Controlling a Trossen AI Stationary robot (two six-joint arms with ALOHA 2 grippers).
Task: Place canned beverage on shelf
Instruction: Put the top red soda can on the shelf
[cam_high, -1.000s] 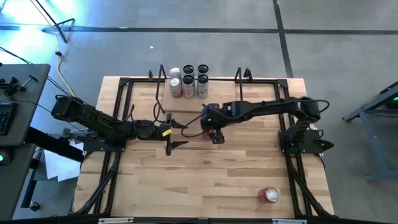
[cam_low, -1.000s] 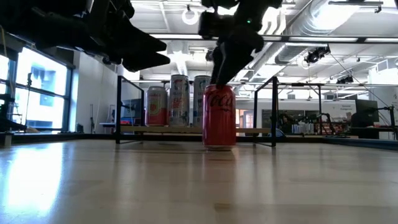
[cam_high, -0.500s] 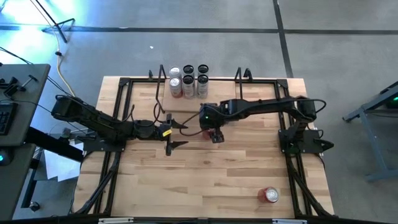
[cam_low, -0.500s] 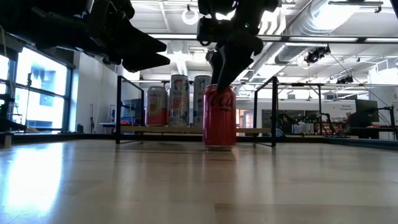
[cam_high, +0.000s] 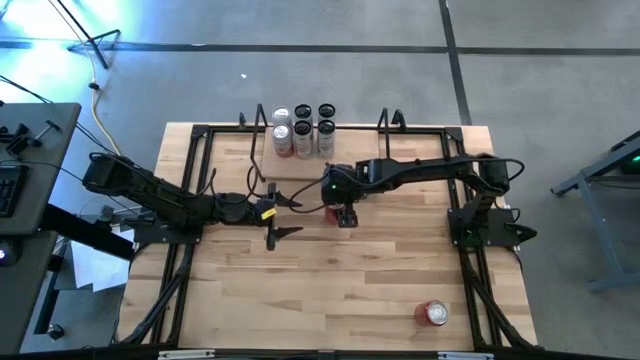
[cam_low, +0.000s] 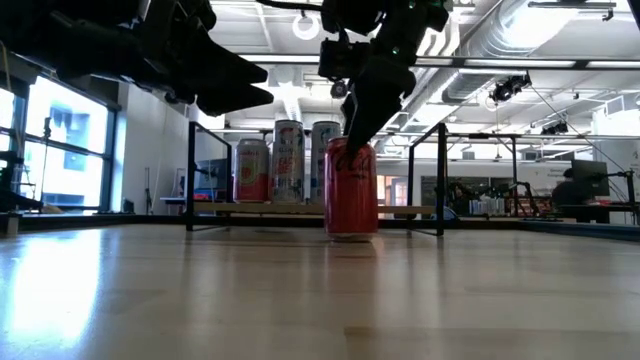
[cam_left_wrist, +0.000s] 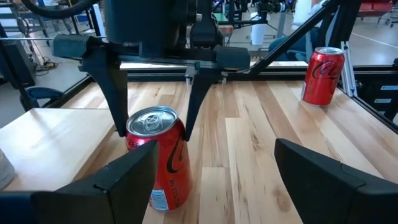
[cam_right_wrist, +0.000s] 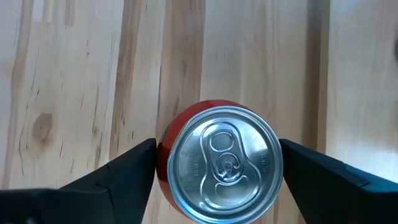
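A red cola can (cam_left_wrist: 159, 157) stands upright on the wooden counter (cam_high: 350, 285), just in front of the shelf (cam_high: 300, 166) and near the counter's middle. Directly above it hangs the right gripper (cam_left_wrist: 153, 118), pointing straight down, its jaws spread wide with one finger at each side of the can's top rim. In the right wrist view the silver lid (cam_right_wrist: 222, 163) sits centred between the two dark fingers (cam_right_wrist: 115, 172), with no visible space on either side; the can is straddled but not clamped.

The shelf, a low light-wood plank with black uprights, lies at 12 o'clock from the can. On it, toward its far edge, stands a cluster of cans (cam_high: 303, 128), some tall and slim, one shorter and red (cam_low: 251, 170).

At 9 o'clock from the straddled can the left gripper (cam_high: 277, 220) hovers above the counter, its jaws wide and holding nothing, facing the can.

A second red cola can (cam_high: 436, 313) stands alone well apart, at about 5 o'clock, near the counter's front right corner.
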